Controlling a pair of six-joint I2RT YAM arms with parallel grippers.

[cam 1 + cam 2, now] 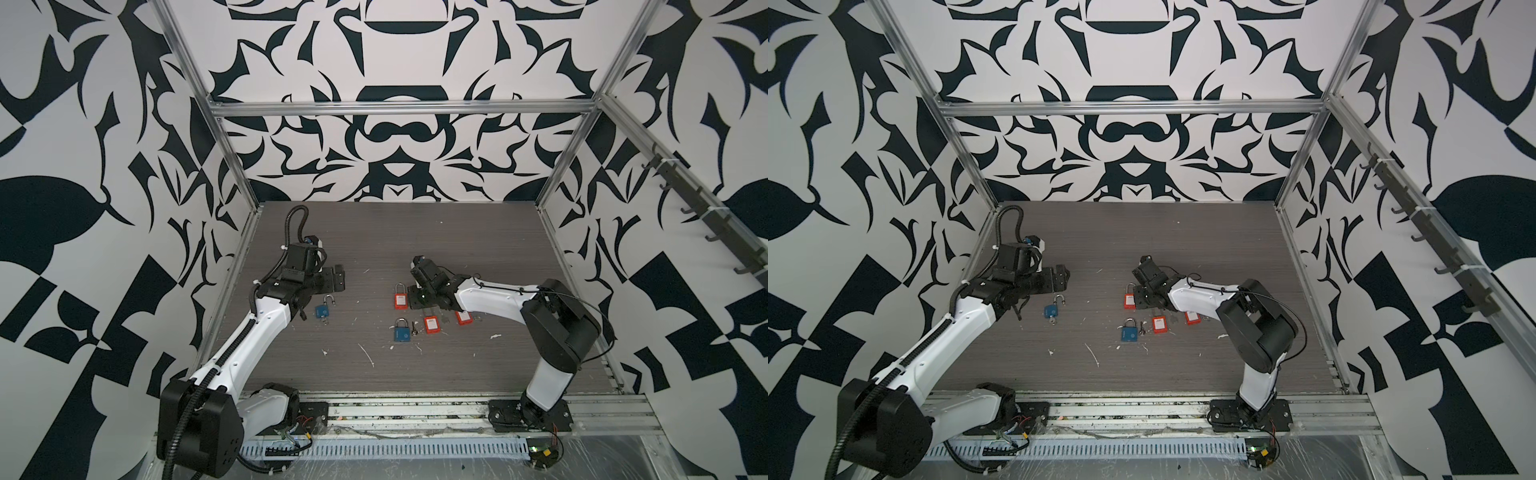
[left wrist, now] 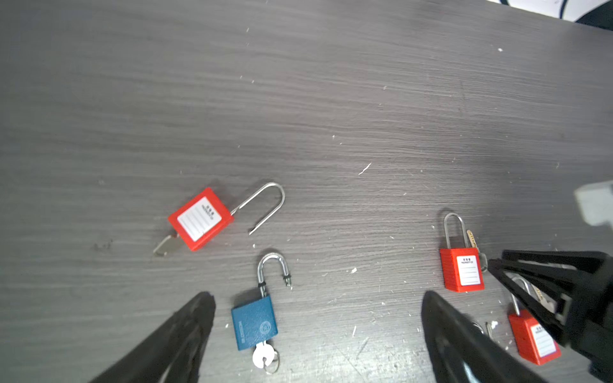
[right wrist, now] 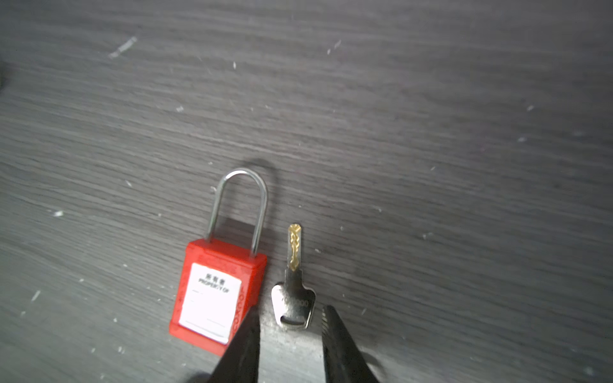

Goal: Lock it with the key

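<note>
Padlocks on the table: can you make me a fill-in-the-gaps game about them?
In the left wrist view, the blue padlock has an ___ shackle.
In the right wrist view, the red padlock has a ___ shackle.
The key beside it lies on the ___.
Missing words: open; closed; table.

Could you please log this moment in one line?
right pincer: open | key: on table between its tips, beside red padlock | left pincer: open
</note>
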